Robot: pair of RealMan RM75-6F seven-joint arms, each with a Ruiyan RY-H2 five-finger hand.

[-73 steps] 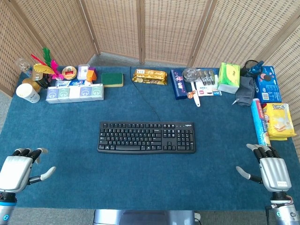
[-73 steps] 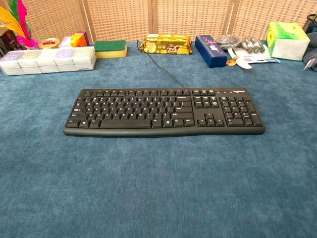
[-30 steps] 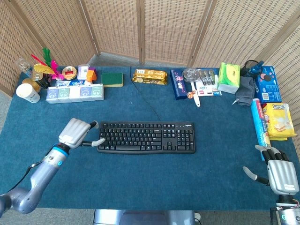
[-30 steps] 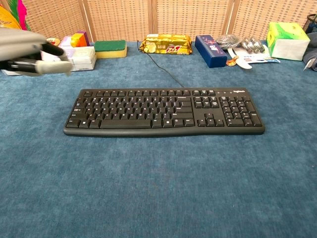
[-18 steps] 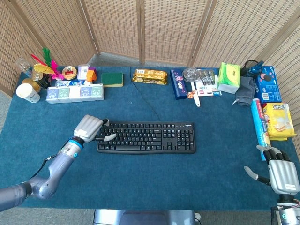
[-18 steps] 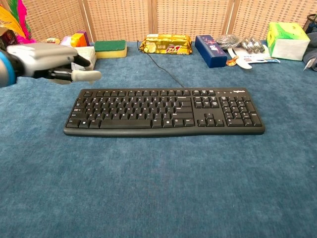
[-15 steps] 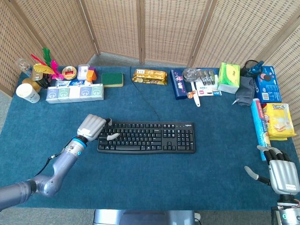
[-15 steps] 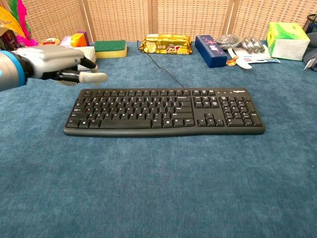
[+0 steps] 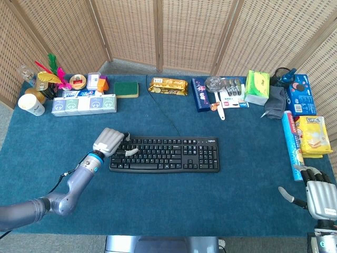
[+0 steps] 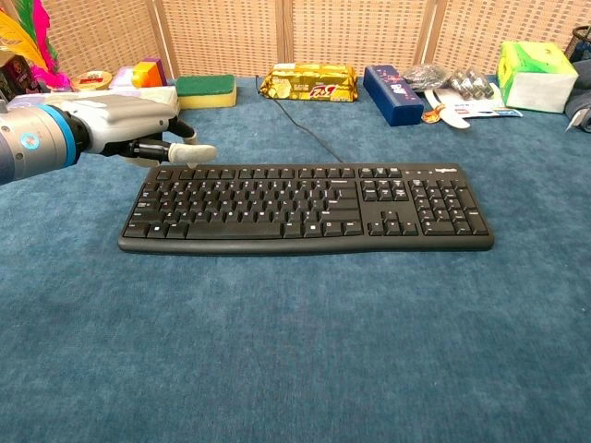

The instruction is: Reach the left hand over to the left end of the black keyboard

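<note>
The black keyboard (image 9: 164, 154) lies flat in the middle of the blue table, its cable running to the back. My left hand (image 9: 109, 141) hovers over the keyboard's left end, back of the hand up. It holds nothing, and its thumb sticks out to the right above the upper-left keys. The chest view shows the same left hand (image 10: 129, 128) just above the keyboard (image 10: 305, 207) at its far left corner. My right hand (image 9: 318, 196) hovers empty near the table's front right corner, fingers apart.
Along the back edge stand white boxes (image 9: 84, 103), a green sponge (image 9: 126, 88), a snack pack (image 9: 168, 86), a blue box (image 9: 200, 95) and a green tissue pack (image 9: 257, 86). More packets (image 9: 313, 135) line the right edge. A cup (image 9: 30, 104) stands far left.
My left arm has swung from the front left corner up to the keyboard's left end, still creeping right over the last half second. The right hand slid slightly to the right.
</note>
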